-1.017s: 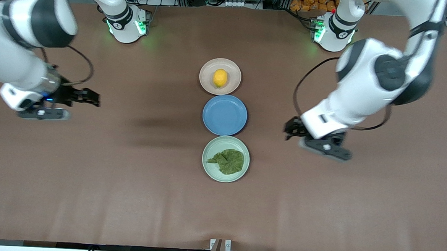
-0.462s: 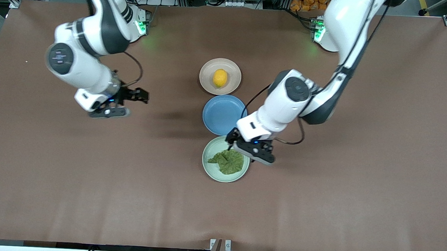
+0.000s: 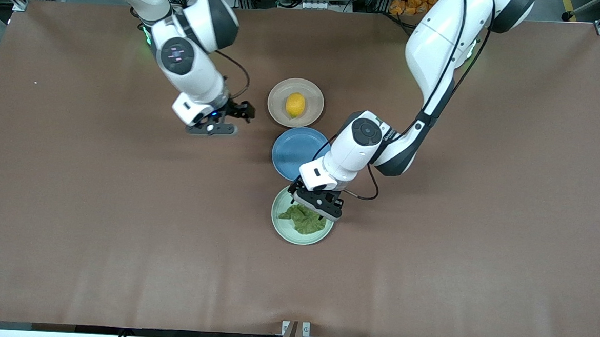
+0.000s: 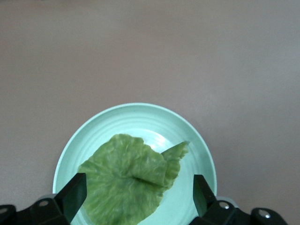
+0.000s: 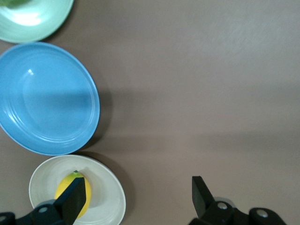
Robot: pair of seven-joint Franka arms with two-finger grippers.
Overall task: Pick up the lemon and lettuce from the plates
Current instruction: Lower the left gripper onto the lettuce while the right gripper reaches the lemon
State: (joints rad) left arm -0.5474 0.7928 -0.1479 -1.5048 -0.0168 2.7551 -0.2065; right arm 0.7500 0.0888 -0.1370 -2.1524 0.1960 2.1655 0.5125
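The lemon (image 3: 295,105) lies on the beige-pink plate (image 3: 278,93), the plate nearest the robots' bases. The lettuce (image 3: 305,221) lies flat on the mint green plate (image 3: 281,230), the one nearest the front camera. My left gripper (image 3: 302,195) is open and empty, low over the lettuce (image 4: 131,183), with one finger on each side of the leaf above the mint plate (image 4: 136,108). My right gripper (image 3: 245,111) is open and empty over bare table beside the beige plate (image 5: 110,199), toward the right arm's end. One fingertip (image 5: 75,197) overlaps the lemon (image 5: 68,190) in its wrist view.
An empty bright blue plate (image 3: 293,152) sits between the two task plates, almost touching both; it also shows in the right wrist view (image 5: 47,98). The left arm's forearm hangs over its edge. Brown tabletop spreads out toward both ends.
Both arms have swung in from the table's ends toward the middle. The left gripper has come over the lettuce and moved lower. The right gripper has come up beside the lemon's plate.
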